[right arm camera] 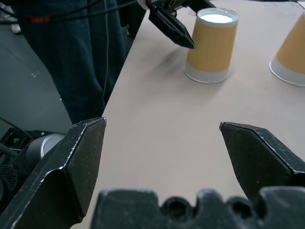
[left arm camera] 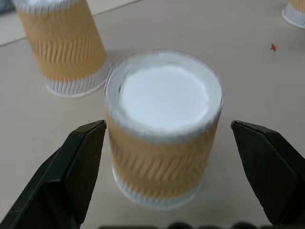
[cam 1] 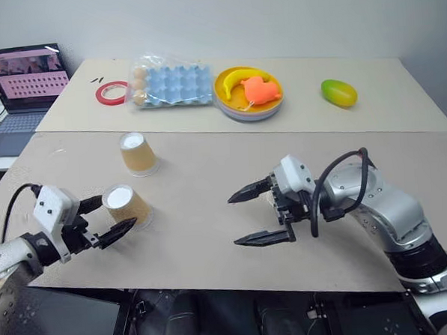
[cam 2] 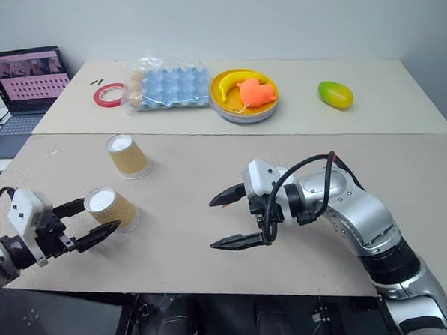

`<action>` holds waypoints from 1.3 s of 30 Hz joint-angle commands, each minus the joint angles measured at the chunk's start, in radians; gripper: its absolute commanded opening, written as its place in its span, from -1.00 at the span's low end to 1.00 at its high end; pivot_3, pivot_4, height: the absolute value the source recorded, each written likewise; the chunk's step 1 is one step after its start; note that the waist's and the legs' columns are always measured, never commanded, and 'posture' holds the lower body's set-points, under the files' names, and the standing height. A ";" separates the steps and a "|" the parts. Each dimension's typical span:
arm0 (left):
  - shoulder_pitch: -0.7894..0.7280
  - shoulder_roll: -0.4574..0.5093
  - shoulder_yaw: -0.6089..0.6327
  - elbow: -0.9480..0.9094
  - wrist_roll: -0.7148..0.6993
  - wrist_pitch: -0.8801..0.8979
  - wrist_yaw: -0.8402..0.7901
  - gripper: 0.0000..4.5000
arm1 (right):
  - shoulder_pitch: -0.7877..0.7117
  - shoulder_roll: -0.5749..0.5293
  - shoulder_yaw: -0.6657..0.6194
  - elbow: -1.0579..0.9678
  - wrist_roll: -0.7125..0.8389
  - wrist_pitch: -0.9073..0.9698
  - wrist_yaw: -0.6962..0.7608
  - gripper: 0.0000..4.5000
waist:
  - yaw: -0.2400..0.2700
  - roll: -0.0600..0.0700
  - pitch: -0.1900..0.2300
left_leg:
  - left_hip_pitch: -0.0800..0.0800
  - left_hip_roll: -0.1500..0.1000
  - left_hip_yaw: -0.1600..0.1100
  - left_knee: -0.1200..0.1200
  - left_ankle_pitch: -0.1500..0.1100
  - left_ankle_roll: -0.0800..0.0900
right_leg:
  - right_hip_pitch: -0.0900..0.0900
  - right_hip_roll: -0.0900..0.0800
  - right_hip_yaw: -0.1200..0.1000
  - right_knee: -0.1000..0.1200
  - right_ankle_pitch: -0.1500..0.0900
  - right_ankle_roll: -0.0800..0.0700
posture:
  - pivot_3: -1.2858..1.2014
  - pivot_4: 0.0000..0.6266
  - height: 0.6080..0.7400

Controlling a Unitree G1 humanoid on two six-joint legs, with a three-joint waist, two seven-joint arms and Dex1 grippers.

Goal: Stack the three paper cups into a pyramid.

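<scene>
On the near table (cam 1: 212,243), at its left edge, the left hand (cam 1: 106,217) is spread wide with nothing gripped; its two black fingers (cam 1: 116,232) flank the near cup (cam 1: 126,205) without touching it. That cup stands upside down, white base up, and the left wrist view shows clear gaps between its ribbed wall and each finger. Just behind it, a little to the right, the second cup (cam 1: 139,153) stands inverted too, apart from the first. A third cup (left arm camera: 295,13) shows as a sliver of white rim at the edge of the left wrist view, well apart from the other two.

Toward the table's middle, the right hand (cam 1: 248,216) hovers above bare tabletop, pointing left toward the cups, fully open and empty.

On the far table (cam 1: 400,113) lie a red tape ring (cam 1: 112,92), a blue egg tray (cam 1: 173,84) in plastic, a yellow plate (cam 1: 227,100) with a banana and an orange toy, and a mango (cam 1: 339,92). A laptop (cam 1: 24,80) sits at the far left.
</scene>
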 commanded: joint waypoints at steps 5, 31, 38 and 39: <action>-0.113 0.008 -0.069 0.042 0.021 0.014 -0.020 1.00 | 0.028 -0.014 -0.057 -0.088 0.038 0.036 -0.037 0.99 | 0.001 -0.001 0.003 | 0.002 0.000 0.000 0.001 0.000 -0.001 | 0.003 0.000 0.000 0.000 0.000 0.000 | 0.03 -0.52 -0.43; -0.534 -0.205 -0.397 0.083 0.041 0.040 -0.060 0.20 | 0.011 -0.036 -0.135 -0.129 0.068 0.107 -0.143 1.00 | 0.018 -0.001 0.004 | 0.004 -0.002 -0.002 0.007 0.001 -0.001 | 0.012 0.000 -0.002 -0.001 0.002 0.004 | 0.03 -0.52 -0.43; -0.628 -0.328 -0.563 0.187 0.121 -0.031 -0.146 0.20 | 0.025 -0.061 -0.167 -0.161 0.075 0.134 -0.186 1.00 | 0.002 -0.001 0.004 | 0.004 -0.002 -0.003 0.007 0.001 0.000 | 0.013 0.000 -0.002 0.000 0.002 0.004 | 0.03 -0.52 -0.43; -0.628 -0.334 -0.583 0.211 0.142 -0.044 -0.158 0.20 | 0.027 -0.062 -0.170 -0.169 0.078 0.139 -0.194 1.00 | 0.001 -0.001 0.004 | 0.004 -0.002 -0.003 0.007 0.001 0.000 | 0.013 0.000 -0.002 0.000 0.002 0.004 | 0.03 -0.52 -0.43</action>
